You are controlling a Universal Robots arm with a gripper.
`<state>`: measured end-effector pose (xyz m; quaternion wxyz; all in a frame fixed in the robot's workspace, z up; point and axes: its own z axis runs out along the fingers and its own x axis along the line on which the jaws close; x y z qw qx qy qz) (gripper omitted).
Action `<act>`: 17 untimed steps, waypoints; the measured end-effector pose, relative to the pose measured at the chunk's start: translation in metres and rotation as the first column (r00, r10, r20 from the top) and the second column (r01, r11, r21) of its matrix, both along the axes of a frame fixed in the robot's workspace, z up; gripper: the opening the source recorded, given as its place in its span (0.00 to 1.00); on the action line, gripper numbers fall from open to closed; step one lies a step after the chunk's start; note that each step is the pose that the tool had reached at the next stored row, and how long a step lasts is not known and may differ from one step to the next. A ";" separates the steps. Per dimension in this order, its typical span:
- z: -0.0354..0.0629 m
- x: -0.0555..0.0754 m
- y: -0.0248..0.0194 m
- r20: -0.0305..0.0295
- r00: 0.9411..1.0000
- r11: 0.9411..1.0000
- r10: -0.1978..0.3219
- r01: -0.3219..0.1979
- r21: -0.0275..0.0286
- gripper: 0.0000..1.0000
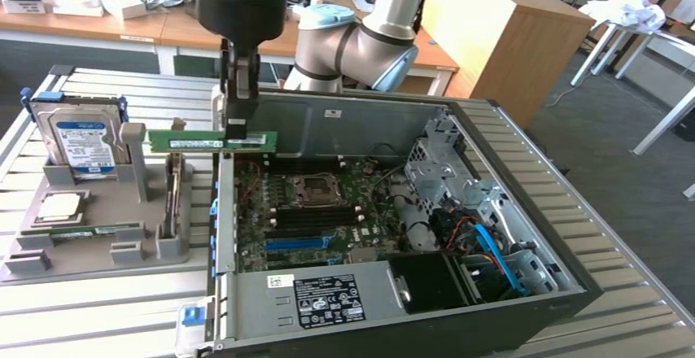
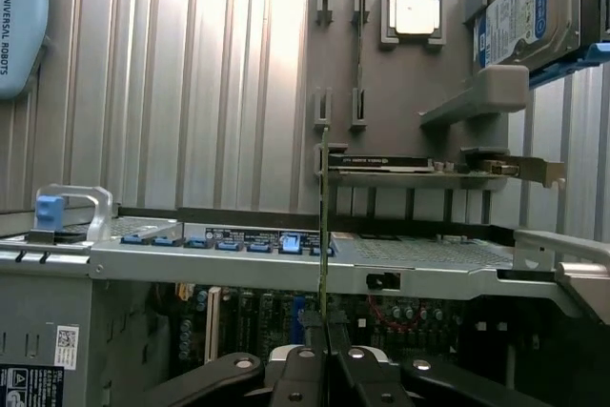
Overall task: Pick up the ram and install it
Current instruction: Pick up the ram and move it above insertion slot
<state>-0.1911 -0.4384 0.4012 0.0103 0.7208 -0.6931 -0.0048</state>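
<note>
The ram (image 1: pixel 185 139) is a thin green stick held level in the air, just above the left wall of the open computer case (image 1: pixel 522 236). My gripper (image 1: pixel 241 136) is shut on its right end, coming straight down from above. In the wrist view the ram (image 2: pixel 324 226) shows edge-on as a thin upright line rising from between my black fingers (image 2: pixel 297 369). The motherboard (image 1: pixel 325 211) with its dark memory slots lies below and to the exterior view's right of the stick.
A grey holder tray (image 1: pixel 98 252) left of the case carries a blue-labelled hard drive (image 1: pixel 78 142), a square silver processor chip (image 1: pixel 60 206), another green stick (image 1: pixel 93 230) and an upright card (image 1: pixel 174 191). The power supply (image 1: pixel 325 297) fills the case's near end. The slatted metal table (image 1: pixel 87 309) surrounds it all.
</note>
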 end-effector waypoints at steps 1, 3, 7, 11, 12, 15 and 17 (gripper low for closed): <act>0.0000 0.001 0.0000 0.000 1.000 1.000 0.000 0.000 0.000 0.12; 0.0000 0.003 0.0000 -0.001 1.000 1.000 0.000 0.000 0.000 0.12; 0.0000 0.009 0.0000 -0.003 1.000 1.000 0.000 0.000 0.000 0.12; 0.0000 0.015 -0.0001 -0.005 1.000 1.000 0.000 0.000 0.000 0.12; 0.0000 0.017 -0.0001 -0.006 1.000 1.000 0.000 0.000 0.000 0.12; 0.0000 0.022 -0.0001 -0.008 1.000 1.000 0.000 0.000 0.000 0.12; 0.0000 0.026 -0.0001 -0.010 1.000 1.000 0.000 0.000 0.000 0.12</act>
